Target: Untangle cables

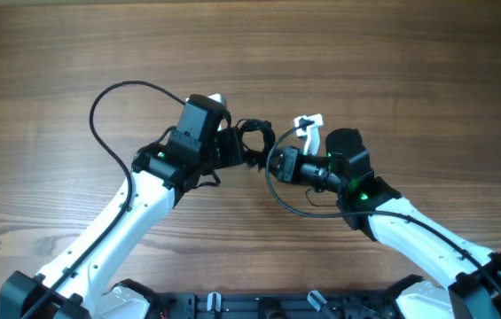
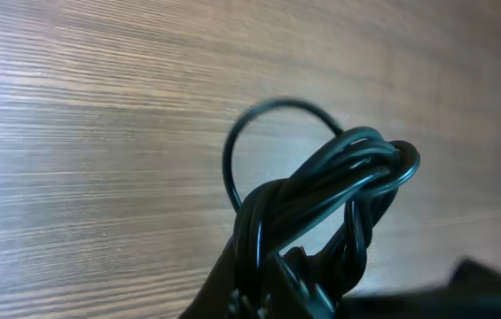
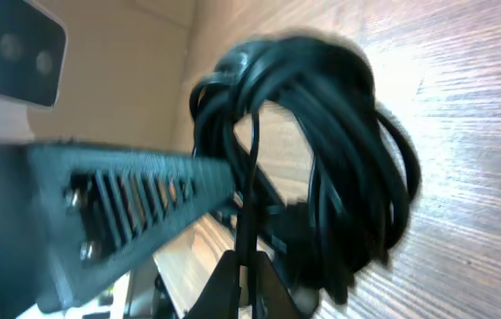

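Observation:
The cables [image 1: 254, 140] are a small knotted bundle of thin black cords held above the wooden table between my two grippers. My left gripper [image 1: 232, 146] is shut on the bundle's left side; the left wrist view shows the twisted cords [image 2: 339, 190] rising from its fingers [image 2: 290, 283], with one loop curving up. My right gripper [image 1: 272, 161] is shut on a single thin cord; the right wrist view shows its fingers [image 3: 250, 266] pinching that cord below the coiled bundle [image 3: 321, 133]. A loose loop [image 1: 290, 199] hangs under the right gripper.
A white bracket on my right gripper stands just right of the bundle. A thicker black arm cable [image 1: 108, 111] arcs out at the left. The left arm's body [image 3: 117, 204] fills the left of the right wrist view.

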{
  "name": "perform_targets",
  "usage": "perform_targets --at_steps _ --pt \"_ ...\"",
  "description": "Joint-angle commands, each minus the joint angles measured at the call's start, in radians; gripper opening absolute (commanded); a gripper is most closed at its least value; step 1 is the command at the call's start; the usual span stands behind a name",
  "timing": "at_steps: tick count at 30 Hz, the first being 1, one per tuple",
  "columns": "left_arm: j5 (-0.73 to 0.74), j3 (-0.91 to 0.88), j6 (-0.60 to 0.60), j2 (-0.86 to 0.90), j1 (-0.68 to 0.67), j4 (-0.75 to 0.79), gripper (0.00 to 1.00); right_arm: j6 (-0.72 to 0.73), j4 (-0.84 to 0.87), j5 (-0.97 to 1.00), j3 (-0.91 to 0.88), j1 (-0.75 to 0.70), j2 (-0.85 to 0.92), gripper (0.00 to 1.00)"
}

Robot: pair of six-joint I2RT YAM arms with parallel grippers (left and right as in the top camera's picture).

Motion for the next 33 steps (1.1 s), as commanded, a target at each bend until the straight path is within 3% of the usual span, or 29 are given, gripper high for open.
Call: perform_targets --at_steps 1,5,6,8,10,11,13,16,23,26,29,33 --pt "0.199 -0.001 0.214 0.005 -0.005 0.006 0.04 0.018 0.011 0.068 0.010 0.003 0.002 0.05" --pt "0.298 0.000 0.250 0.005 -0.031 0.042 0.04 0.018 -0.035 0.135 0.010 0.004 0.002 0.05" --pt "0.351 -0.001 0.251 0.005 -0.036 0.066 0.04 0.024 -0.062 0.163 0.010 0.004 0.002 0.17" --pt "0.416 -0.001 0.251 0.005 -0.036 0.082 0.04 0.044 -0.074 0.196 0.010 0.004 0.002 0.29" --pt "0.381 -0.001 0.250 0.005 -0.035 0.075 0.04 0.045 -0.066 0.197 0.010 0.004 0.002 0.56" --pt "0.343 0.000 0.246 0.005 -0.034 0.069 0.04 0.044 -0.066 0.196 0.010 0.004 0.000 0.81" --pt "0.230 0.000 0.164 0.005 -0.023 0.058 0.04 0.046 -0.067 0.176 0.010 -0.001 -0.007 0.97" --pt "0.120 0.000 0.071 0.005 0.019 0.054 0.04 0.044 -0.069 0.147 0.010 -0.030 -0.039 1.00" --pt "0.105 0.000 -0.023 0.005 0.126 0.055 0.04 0.015 -0.084 0.059 0.010 -0.065 -0.072 1.00" --pt "0.169 -0.001 -0.039 0.005 0.144 0.063 0.04 -0.248 -0.093 -0.027 0.010 -0.065 -0.072 1.00" --pt "0.313 -0.001 0.054 0.005 0.143 0.085 0.04 -0.356 -0.106 -0.029 0.010 -0.065 -0.072 0.99" --pt "0.515 -0.001 0.311 0.005 0.144 0.060 0.04 -0.364 -0.135 0.100 0.010 -0.069 -0.072 1.00"
